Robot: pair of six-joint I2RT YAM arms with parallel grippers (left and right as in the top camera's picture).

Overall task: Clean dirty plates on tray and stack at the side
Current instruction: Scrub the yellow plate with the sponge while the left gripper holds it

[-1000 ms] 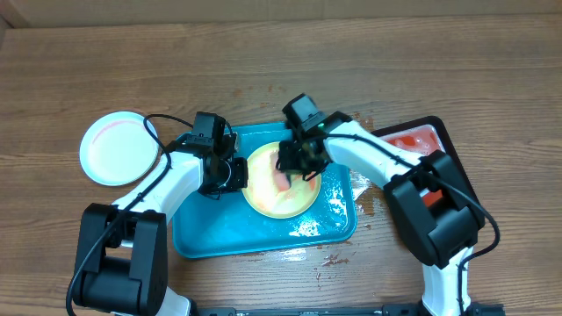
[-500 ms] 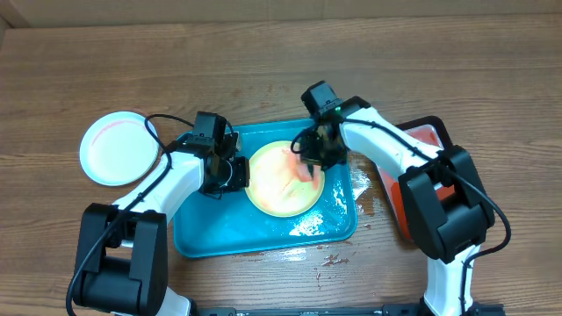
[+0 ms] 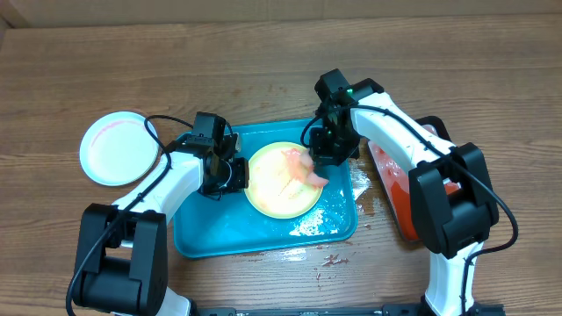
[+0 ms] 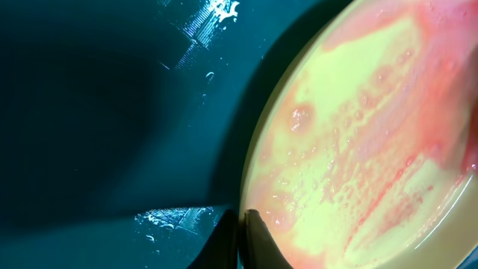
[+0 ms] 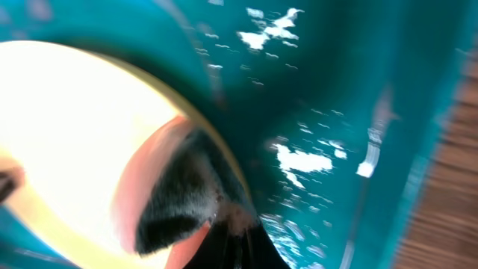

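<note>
A pale yellow plate [image 3: 279, 186] with red sauce smears lies on the turquoise tray [image 3: 206, 230]. My left gripper [image 3: 234, 173] is shut on the plate's left rim; the left wrist view shows the fingers [image 4: 240, 224] pinching the rim of the plate [image 4: 358, 149]. My right gripper [image 3: 327, 158] is shut on a pink-soaked sponge [image 3: 311, 173] and presses it on the plate's right edge. In the right wrist view the sponge [image 5: 175, 205] looks dark and pink just ahead of the fingers [image 5: 231, 235]. A white plate [image 3: 118, 147] lies on the table at the left. A third plate is not in view.
A black tray of red liquid [image 3: 399, 189] stands right of the turquoise tray, partly under my right arm. The turquoise tray's floor is wet [image 5: 299, 161]. Red splashes mark the table [image 3: 332, 259] in front of the tray.
My right gripper has dragged the sponge from the plate's middle to its right edge. The left gripper has held still on the rim.
</note>
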